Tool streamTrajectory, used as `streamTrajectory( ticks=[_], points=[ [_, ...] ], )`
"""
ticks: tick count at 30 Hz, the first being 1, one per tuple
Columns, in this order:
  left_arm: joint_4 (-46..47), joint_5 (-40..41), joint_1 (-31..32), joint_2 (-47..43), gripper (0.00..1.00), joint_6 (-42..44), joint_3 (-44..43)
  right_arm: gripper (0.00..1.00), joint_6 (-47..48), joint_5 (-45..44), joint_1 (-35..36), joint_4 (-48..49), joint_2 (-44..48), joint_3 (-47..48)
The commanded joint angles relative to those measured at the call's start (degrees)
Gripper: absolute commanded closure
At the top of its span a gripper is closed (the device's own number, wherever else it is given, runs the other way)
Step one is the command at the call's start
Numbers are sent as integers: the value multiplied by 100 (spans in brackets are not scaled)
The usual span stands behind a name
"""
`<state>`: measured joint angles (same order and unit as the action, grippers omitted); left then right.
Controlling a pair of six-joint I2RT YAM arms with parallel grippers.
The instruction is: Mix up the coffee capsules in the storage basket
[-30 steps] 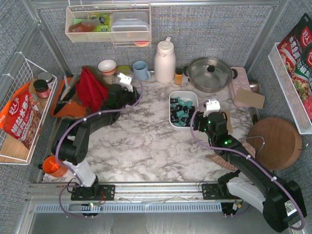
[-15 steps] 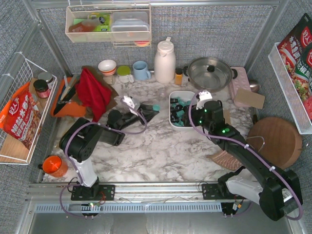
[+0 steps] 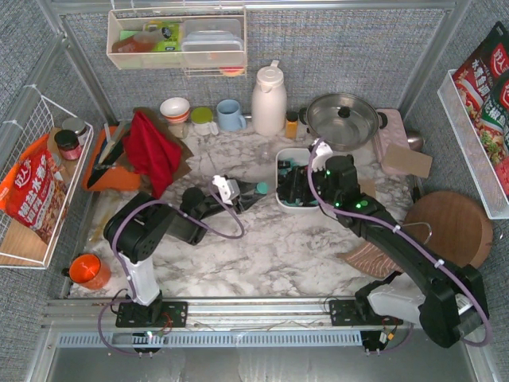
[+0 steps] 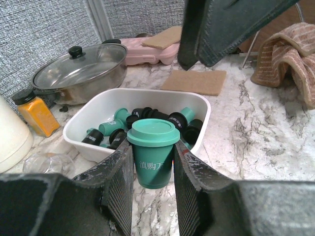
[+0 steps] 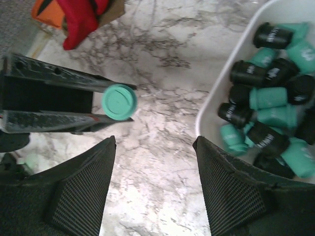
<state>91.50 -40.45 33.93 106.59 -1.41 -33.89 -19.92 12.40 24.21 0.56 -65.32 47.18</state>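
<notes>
The white storage basket (image 3: 280, 163) sits on the marble at centre back, with several teal and black coffee capsules (image 3: 301, 191) lying loose in it. My left gripper (image 3: 256, 191) is shut on one upright teal capsule (image 4: 153, 152), held well above the marble a short way left of the basket (image 4: 204, 112). In the right wrist view that capsule's lid (image 5: 119, 102) shows between the left fingers (image 5: 49, 120). My right gripper (image 5: 153, 142) hangs open and empty over the marble at the basket's left rim (image 5: 216, 98). Capsules (image 5: 266, 113) lie to its right.
A lidded steel pan (image 3: 342, 119), a small black-capped jar (image 3: 292, 125) and a white thermos (image 3: 269, 99) stand behind the basket. A red cloth (image 3: 151, 147) lies back left. A brown pad (image 4: 194, 81) and striped towel (image 4: 290, 54) lie right of the basket.
My left arm swung from the back left by the cups across to the basket, carrying the teal capsule. My right gripper moved from the basket's right edge up over its left part.
</notes>
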Motion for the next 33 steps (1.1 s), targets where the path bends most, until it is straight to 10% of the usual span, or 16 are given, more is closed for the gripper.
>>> streamTrajectory(
  ticks=[1, 33],
  points=[
    [478, -16, 83, 44, 69, 303, 6, 30, -319, 394, 132, 379, -270, 188],
    [430, -45, 478, 121, 69, 378, -79, 43, 555, -609, 981, -1045, -1700, 1425]
  ],
)
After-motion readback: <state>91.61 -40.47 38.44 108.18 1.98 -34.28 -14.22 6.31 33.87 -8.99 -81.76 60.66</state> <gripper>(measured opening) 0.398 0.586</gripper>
